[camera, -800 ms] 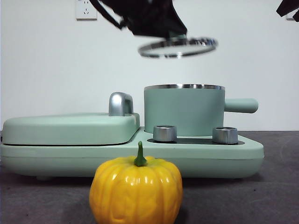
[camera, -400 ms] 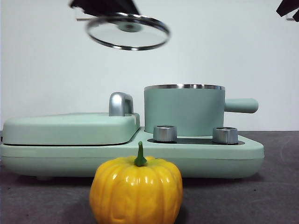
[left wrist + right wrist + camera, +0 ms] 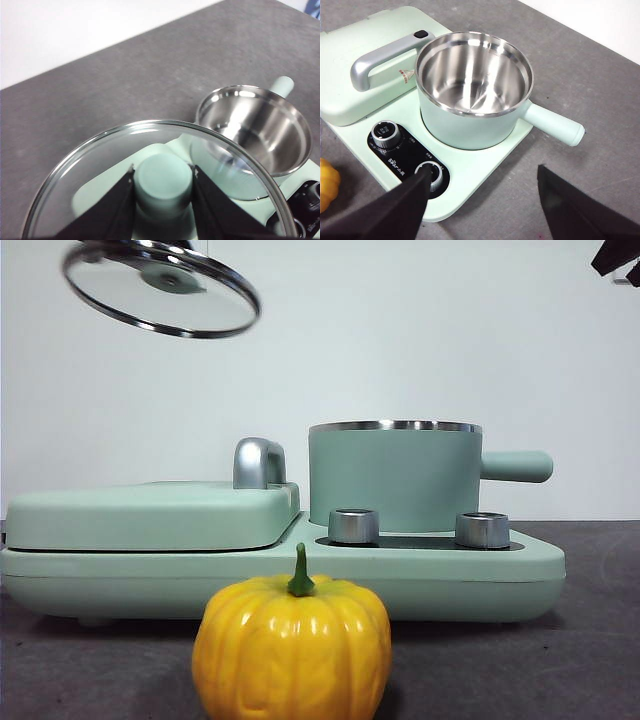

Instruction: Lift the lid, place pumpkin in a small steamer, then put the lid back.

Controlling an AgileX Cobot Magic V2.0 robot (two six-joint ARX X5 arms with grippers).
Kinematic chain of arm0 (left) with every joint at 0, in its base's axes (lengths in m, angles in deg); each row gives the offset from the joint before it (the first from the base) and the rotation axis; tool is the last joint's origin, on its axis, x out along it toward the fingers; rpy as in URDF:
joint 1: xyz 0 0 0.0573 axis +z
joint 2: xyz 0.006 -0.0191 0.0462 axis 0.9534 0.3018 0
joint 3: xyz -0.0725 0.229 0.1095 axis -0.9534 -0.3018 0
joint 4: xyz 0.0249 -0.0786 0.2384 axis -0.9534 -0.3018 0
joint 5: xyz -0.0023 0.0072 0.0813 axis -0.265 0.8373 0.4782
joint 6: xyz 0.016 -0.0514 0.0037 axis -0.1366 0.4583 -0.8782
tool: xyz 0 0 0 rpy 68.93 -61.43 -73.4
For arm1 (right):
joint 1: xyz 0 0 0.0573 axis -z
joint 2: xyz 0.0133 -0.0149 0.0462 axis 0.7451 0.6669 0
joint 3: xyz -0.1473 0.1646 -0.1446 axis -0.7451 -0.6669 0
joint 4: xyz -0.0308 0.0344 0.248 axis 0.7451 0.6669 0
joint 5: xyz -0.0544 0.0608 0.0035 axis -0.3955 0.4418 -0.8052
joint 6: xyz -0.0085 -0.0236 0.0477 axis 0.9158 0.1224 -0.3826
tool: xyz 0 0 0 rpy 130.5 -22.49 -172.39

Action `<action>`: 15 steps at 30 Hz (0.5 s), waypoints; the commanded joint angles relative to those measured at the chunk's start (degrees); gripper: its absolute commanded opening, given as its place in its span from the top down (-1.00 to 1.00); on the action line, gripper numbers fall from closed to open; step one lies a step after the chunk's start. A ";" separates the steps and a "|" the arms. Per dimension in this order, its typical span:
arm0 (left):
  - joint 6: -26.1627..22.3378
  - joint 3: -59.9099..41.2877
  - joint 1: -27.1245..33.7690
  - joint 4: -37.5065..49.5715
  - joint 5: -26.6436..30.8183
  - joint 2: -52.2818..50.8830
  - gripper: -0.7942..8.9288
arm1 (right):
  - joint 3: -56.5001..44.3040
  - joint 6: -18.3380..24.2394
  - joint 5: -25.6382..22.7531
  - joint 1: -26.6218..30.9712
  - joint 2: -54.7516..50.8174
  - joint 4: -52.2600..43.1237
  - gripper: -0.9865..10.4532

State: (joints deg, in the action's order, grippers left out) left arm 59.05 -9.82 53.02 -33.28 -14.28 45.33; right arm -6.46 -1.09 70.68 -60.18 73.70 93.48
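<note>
The glass lid [image 3: 160, 290] with its steel rim hangs tilted high at the upper left, well clear of the small steamer [image 3: 395, 475]. My left gripper [image 3: 162, 172] is shut on the lid's mint-green knob [image 3: 163, 181]. The steamer stands uncovered on the cooker base, and its steel inside [image 3: 472, 80] holds nothing. Close to the front camera, the yellow-orange pumpkin [image 3: 290, 645] sits on the table before the cooker; the right wrist view catches only its edge [image 3: 326, 182]. My right gripper [image 3: 482, 200] hovers open above the table beside the cooker, only a black tip [image 3: 615, 258] of it showing in the front view.
A wide mint-green griddle unit [image 3: 150, 515] with a grey handle [image 3: 258, 462] fills the cooker's left half. Two steel dials [image 3: 353, 526] stand in front of the steamer. Its straight side handle [image 3: 515, 466] sticks out to the right. Grey table surface [image 3: 600, 90] lies around the cooker.
The left gripper has carried the lid from above the steamer to the far upper left, and the lid now tilts. Pumpkin, steamer and right arm have stayed put.
</note>
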 commanded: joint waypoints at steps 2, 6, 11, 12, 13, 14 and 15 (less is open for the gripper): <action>-0.31 -4.07 2.45 1.20 -0.07 -4.13 0.81 | 0.94 -0.66 0.15 -1.09 0.26 -0.50 0.24; 0.39 -10.32 5.75 1.16 -0.04 -9.33 0.81 | 0.94 -0.57 0.17 -2.97 0.33 -0.50 0.24; 2.80 -15.85 9.55 1.16 -0.04 -14.99 0.82 | 0.94 -0.66 0.13 -7.48 2.69 -0.46 0.24; 3.02 -16.48 10.03 1.11 -0.04 -15.85 0.82 | 0.94 -0.70 0.13 -8.72 3.63 -0.39 0.24; 3.30 -16.87 10.40 1.03 -0.04 -16.57 0.82 | 0.94 -0.81 0.13 -10.12 4.72 -0.37 0.24; 3.56 -16.96 10.67 0.59 -0.04 -17.07 0.82 | 0.94 -0.94 0.11 -11.37 5.70 -0.37 0.24; 3.69 -16.96 10.91 0.24 -0.04 -17.51 0.82 | 0.94 -1.14 0.11 -12.90 6.93 -0.37 0.24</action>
State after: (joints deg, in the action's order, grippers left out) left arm 61.78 -27.57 63.97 -34.55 -14.24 27.82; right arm -6.46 -1.18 70.68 -71.87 79.62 93.48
